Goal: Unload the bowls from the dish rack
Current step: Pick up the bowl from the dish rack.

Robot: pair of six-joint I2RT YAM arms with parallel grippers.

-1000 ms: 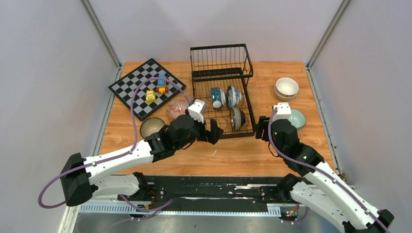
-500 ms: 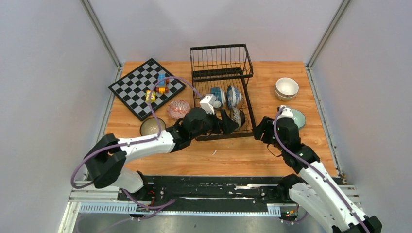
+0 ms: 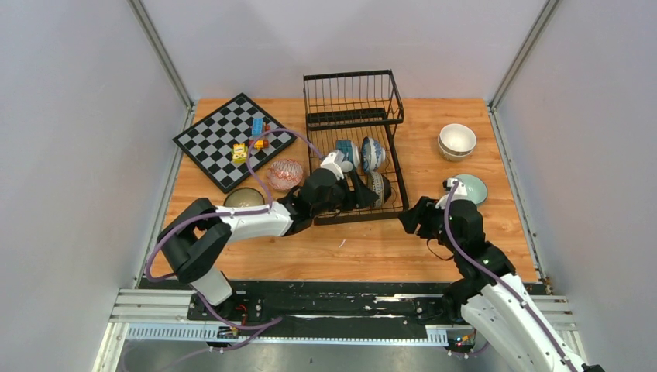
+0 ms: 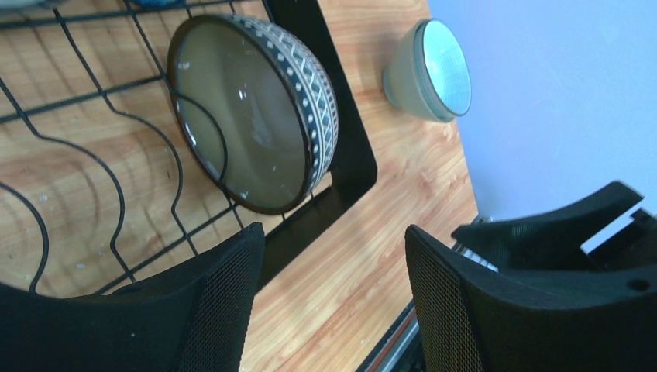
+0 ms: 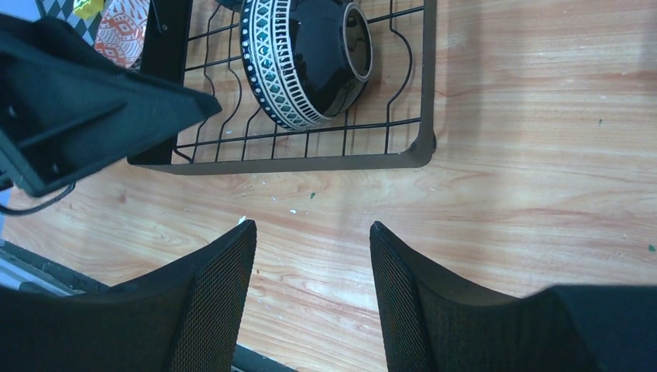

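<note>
Reaching from its base at the bench's near edge, the left arm (image 3: 248,221) is stretched low, forward and to the right. The left pincer (image 3: 362,191) is held over the near part of the dish rack (image 3: 354,118). In the left wrist view its fingers (image 4: 221,302) are seen apart, with nothing between them, close to a dark patterned bowl (image 4: 252,116). The right arm (image 3: 480,252) is bent at the elbow and turned leftward, so that the right pincer (image 3: 408,221) is poised over bare wood just outside the rack's near right corner. Its jaws are likewise parted and nothing is gripped.

The bench (image 3: 372,252) is of orange-brown wood and is enclosed by pale grey walls (image 3: 77,116), with metal posts (image 3: 164,58) at the far corners. A chessboard (image 3: 213,143) is laid toward the far left corner, with small toy blocks (image 3: 249,143) on it.

The black wire rack is set from the middle of the far edge toward the bench's centre. Three bowls are stood on edge in it: the dark patterned one toward its near right corner, and behind that a teal bowl (image 3: 346,153) beside a blue-white bowl (image 3: 373,153). Outside the rack, a red-pink bowl (image 3: 285,173) and a brownish bowl (image 3: 244,198) are placed to its left, the latter partly hidden by the left arm. Near the right edge a stack of cream-white bowls (image 3: 456,141) is found, and a mint bowl (image 3: 474,188) is set nearer, just beside the right wrist.
</note>
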